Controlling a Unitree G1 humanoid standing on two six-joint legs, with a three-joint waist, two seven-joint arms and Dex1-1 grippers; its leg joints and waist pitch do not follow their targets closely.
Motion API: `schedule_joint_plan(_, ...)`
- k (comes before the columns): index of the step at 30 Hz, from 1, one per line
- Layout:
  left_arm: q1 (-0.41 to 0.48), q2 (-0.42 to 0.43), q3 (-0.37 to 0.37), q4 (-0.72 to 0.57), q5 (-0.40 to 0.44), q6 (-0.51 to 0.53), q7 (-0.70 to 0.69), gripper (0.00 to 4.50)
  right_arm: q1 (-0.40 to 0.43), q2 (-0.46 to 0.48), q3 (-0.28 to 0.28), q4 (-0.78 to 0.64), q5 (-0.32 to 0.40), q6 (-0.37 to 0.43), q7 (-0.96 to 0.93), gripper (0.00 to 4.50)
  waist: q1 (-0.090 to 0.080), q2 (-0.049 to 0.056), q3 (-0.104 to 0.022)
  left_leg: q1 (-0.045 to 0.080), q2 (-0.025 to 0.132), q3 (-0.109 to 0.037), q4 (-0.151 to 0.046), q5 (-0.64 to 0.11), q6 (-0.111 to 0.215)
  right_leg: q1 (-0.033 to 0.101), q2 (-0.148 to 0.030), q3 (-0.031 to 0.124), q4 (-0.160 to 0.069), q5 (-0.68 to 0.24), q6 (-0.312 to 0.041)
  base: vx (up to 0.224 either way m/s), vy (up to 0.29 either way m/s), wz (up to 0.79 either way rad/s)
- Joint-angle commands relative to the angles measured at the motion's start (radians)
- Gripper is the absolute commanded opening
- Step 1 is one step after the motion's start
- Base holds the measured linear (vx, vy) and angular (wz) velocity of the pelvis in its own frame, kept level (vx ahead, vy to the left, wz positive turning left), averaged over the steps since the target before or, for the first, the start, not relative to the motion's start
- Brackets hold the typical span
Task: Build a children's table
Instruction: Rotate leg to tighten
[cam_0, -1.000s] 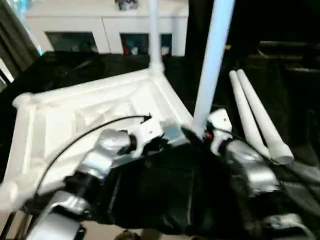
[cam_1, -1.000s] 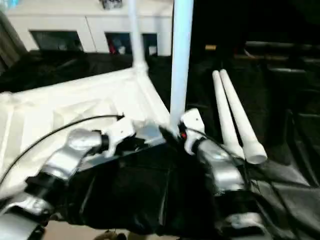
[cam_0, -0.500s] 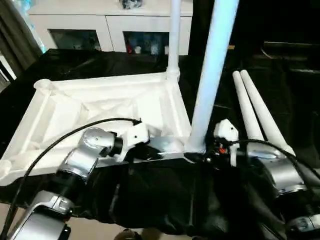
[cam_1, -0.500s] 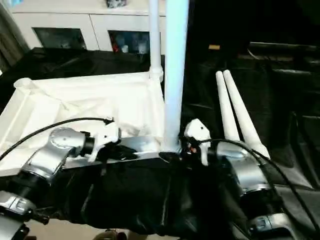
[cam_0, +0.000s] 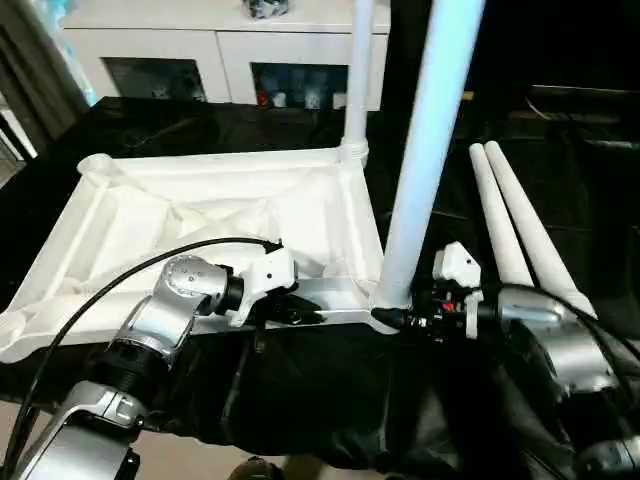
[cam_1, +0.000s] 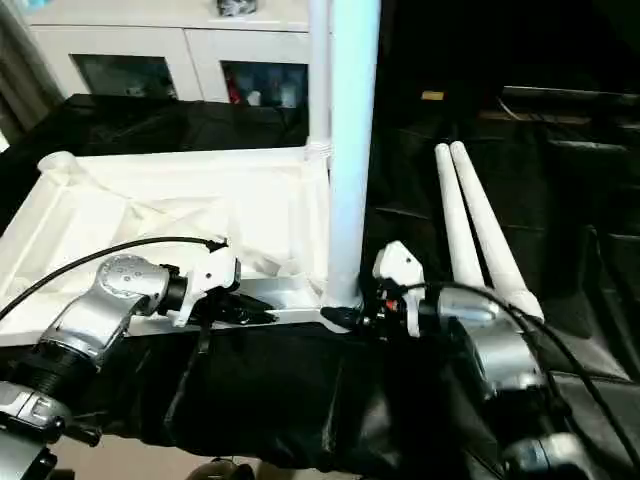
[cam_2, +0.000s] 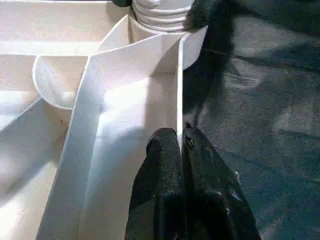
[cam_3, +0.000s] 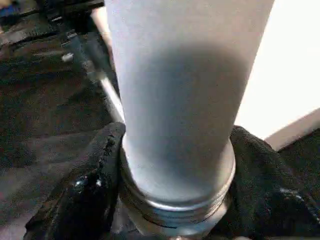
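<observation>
At the near edge, our left gripper (cam_2: 181, 150) pinches the tabletop (cam_0: 200, 215) rim, steadying it, while our right gripper (cam_3: 170, 165) clasps the upright leg (cam_0: 425, 150) at its corner socket; beyond, right, lie spare legs (cam_0: 515, 225).

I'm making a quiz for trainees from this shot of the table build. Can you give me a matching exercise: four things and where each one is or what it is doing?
Things:
1. left pincer
2. right pincer
3. spare legs
4. far leg

States:
A. lying side by side on the black cloth
B. standing in the tabletop's far corner socket
C. around the base of the near leg
D. shut on the tabletop's near rim

Pairs: 1-D, 2-C, 3-A, 4-B
</observation>
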Motion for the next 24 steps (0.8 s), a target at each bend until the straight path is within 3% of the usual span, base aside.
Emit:
schedule_joint_plan(1, -0.019, -0.045, -0.003, 0.007, 0.018, 0.009, 0.089, 0.0, 0.014, 0.051, 0.032, 0.019, -0.043, 0.009, -0.095, 2.73, 0.0, -0.01, -0.061, 0.014, 0.03, -0.005, -0.067, -0.208, 0.07, 0.054, -0.058, 0.049, -0.074, -0.152, -0.245, 0.0, 0.0, 0.0)
schedule_joint_plan(3, -0.03, -0.095, 0.003, 0.02, 0.025, 0.035, 0.166, 0.0, 0.008, 0.109, 0.009, 0.066, -0.085, -0.007, -0.26, 2.73, -0.008, -0.008, -0.054, 0.021, 0.027, -0.005, -0.075, -0.271, 0.028, 0.048, -0.06, 0.05, -0.088, -0.277, -0.214, 0.0, 0.0, 0.0)
schedule_joint_plan(5, -0.043, -0.163, 0.011, 0.035, 0.028, 0.06, 0.259, 0.0, -0.004, 0.175, -0.022, 0.105, -0.1, 0.01, -0.416, 2.72, -0.014, -0.008, -0.048, 0.024, 0.023, -0.009, -0.079, -0.315, 0.006, 0.046, -0.062, 0.048, -0.098, -0.376, -0.182, 0.0, 0.0, 0.0)
schedule_joint_plan(7, -0.049, -0.229, 0.006, 0.041, 0.038, 0.08, 0.332, 0.0, -0.019, 0.241, -0.049, 0.13, -0.11, 0.019, -0.548, 2.72, -0.017, -0.008, -0.044, 0.026, 0.022, -0.012, -0.082, -0.351, 0.002, 0.044, -0.061, 0.048, -0.11, -0.444, -0.147, 0.0, 0.0, 0.0)
schedule_joint_plan(8, -0.05, -0.259, -0.004, 0.042, 0.047, 0.085, 0.36, 0.0, -0.029, 0.278, -0.06, 0.137, -0.108, 0.022, -0.6, 2.72, -0.02, -0.002, -0.037, 0.033, 0.02, -0.012, -0.084, -0.382, -0.005, 0.036, -0.062, 0.048, -0.117, -0.496, -0.13, 0.0, 0.0, 0.0)
schedule_joint_plan(9, -0.051, -0.298, -0.018, 0.045, 0.063, 0.087, 0.398, 0.0, -0.042, 0.328, -0.067, 0.141, -0.114, 0.026, -0.668, 2.72, -0.021, -0.006, -0.039, 0.039, 0.015, -0.015, -0.082, -0.406, -0.007, 0.036, -0.064, 0.042, -0.128, -0.564, -0.103, 0.0, 0.0, 0.0)
schedule_joint_plan(11, -0.051, -0.323, -0.032, 0.049, 0.079, 0.081, 0.421, 0.0, -0.062, 0.363, -0.065, 0.156, -0.136, 0.018, -0.735, 2.72, -0.025, -0.003, -0.038, 0.04, 0.017, -0.017, -0.086, -0.404, -0.009, 0.034, -0.062, 0.043, -0.132, -0.569, -0.087, 0.0, 0.0, 0.0)
schedule_joint_plan(13, -0.049, -0.333, -0.042, 0.05, 0.089, 0.076, 0.428, 0.0, -0.076, 0.383, -0.067, 0.171, -0.146, 0.01, -0.769, 2.72, -0.025, -0.004, -0.046, 0.036, 0.016, -0.017, -0.089, -0.371, -0.001, 0.041, -0.062, 0.043, -0.13, -0.52, -0.088, 0.0, 0.0, 0.0)
schedule_joint_plan(14, -0.049, -0.334, -0.044, 0.05, 0.09, 0.075, 0.428, 0.0, -0.078, 0.386, -0.067, 0.172, -0.147, 0.006, -0.772, 2.72, -0.025, 0.0, -0.048, 0.032, 0.018, -0.016, -0.092, -0.343, 0.01, 0.044, -0.06, 0.045, -0.128, -0.466, -0.095, 0.0, 0.0, 0.0)
schedule_joint_plan(15, -0.047, -0.337, -0.052, 0.047, 0.097, 0.071, 0.427, 0.0, -0.085, 0.397, -0.065, 0.176, -0.151, -0.013, -0.781, 3.07, -0.026, 0.001, -0.047, 0.03, 0.019, -0.015, -0.093, -0.339, 0.014, 0.042, -0.059, 0.046, -0.126, -0.428, -0.108, 0.0, 0.0, 0.0)
schedule_joint_plan(17, -0.038, -0.322, -0.057, 0.031, 0.105, 0.067, 0.417, 0.0, -0.086, 0.401, -0.08, 0.164, -0.117, -0.04, -0.754, 3.07, -0.026, 0.0, -0.049, 0.028, 0.019, -0.015, -0.093, -0.335, 0.018, 0.045, -0.06, 0.048, -0.12, -0.4, -0.122, 0.0, 0.0, 0.0)
schedule_joint_plan(19, -0.034, -0.298, -0.055, 0.024, 0.107, 0.057, 0.395, 0.0, -0.079, 0.387, -0.089, 0.151, -0.103, -0.038, -0.72, 3.48, -0.026, 0.0, -0.05, 0.026, 0.021, -0.014, -0.093, -0.32, 0.027, 0.047, -0.059, 0.049, -0.116, -0.357, -0.136, 0.0, 0.0, 0.0)
schedule_joint_plan(24, -0.023, -0.236, -0.051, 0.012, 0.115, 0.028, 0.338, 0.0, -0.074, 0.317, -0.082, 0.148, -0.124, -0.059, -0.652, 3.79, -0.025, -0.003, -0.054, 0.019, 0.021, -0.011, -0.088, -0.269, 0.044, 0.053, -0.06, 0.051, -0.105, -0.281, -0.163, 0.0, 0.0, 0.0)
